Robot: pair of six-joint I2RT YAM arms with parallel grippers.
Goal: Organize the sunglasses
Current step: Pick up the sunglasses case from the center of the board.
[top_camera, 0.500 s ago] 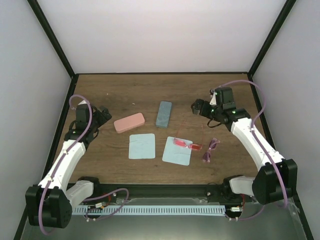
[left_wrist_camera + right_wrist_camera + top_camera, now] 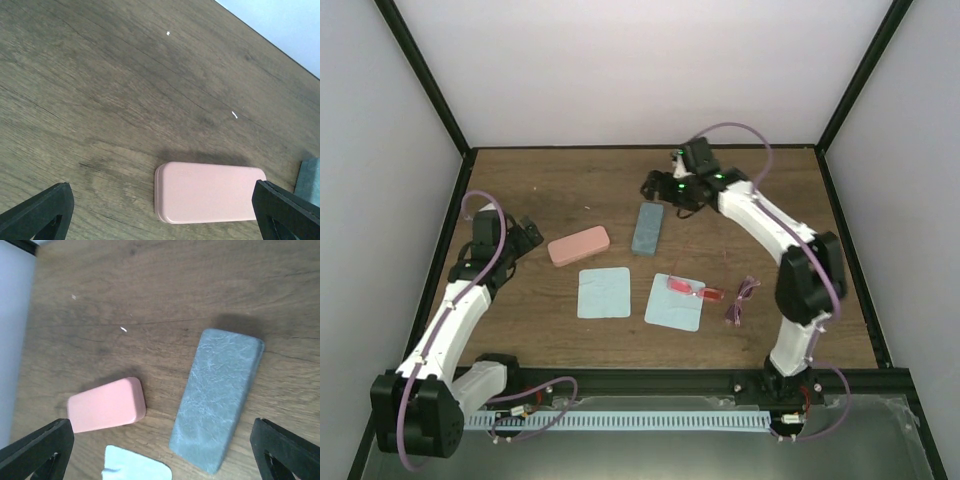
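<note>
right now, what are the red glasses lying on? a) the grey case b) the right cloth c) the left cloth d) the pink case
b: the red glasses lie partly across the upper corner of the right cloth, well clear of the pink case and the grey case.

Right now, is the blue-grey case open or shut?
Shut. The blue-grey case lies flat as one closed oblong; no lid is raised and nothing of its inside shows.
</note>
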